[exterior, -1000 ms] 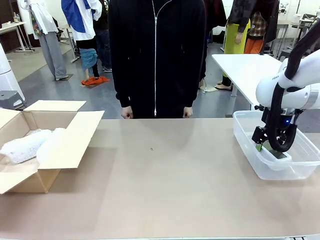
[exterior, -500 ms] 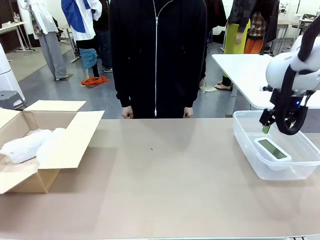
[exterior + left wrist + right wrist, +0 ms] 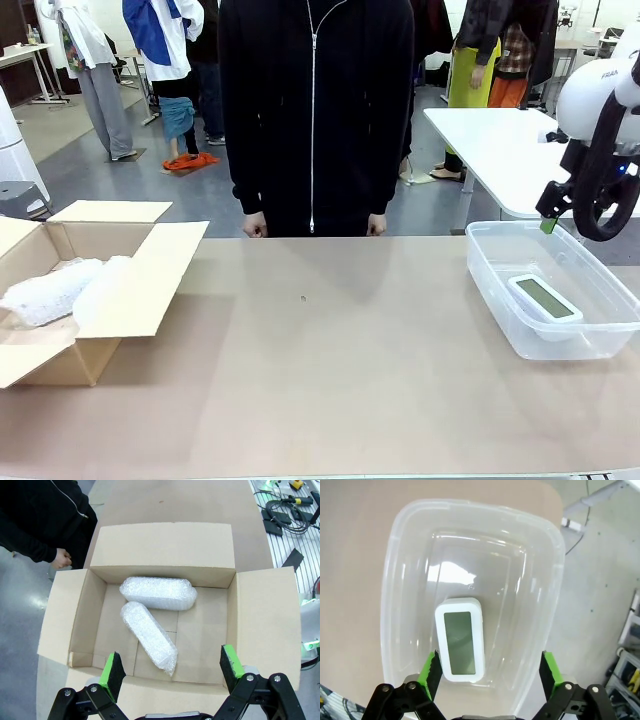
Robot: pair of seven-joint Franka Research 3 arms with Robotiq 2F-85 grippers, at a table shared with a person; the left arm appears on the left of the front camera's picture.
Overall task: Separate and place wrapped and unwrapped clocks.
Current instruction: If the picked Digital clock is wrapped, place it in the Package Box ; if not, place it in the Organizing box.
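Both end effectors are hanging spread and empty: right end effector point(image 3: 487, 672) over my clear tub point(image 3: 490, 275) holding the unwrapped clock point(image 3: 459, 639), left end effector point(image 3: 172, 672) over the cardboard box point(image 3: 162, 545) cradling two wrapped bundles point(image 3: 158, 593). I judge the clock rigid, slick, best pinched across its short sides; the bundles are looking soft. The bench point(image 3: 330, 370) is lying bare between them, a person point(image 3: 313, 110) standing opposite.

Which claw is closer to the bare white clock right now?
Right. The right claw hangs open high above the white clock, which lies in the clear tub. The left claw hovers open over the cardboard box at the table's opposite end.
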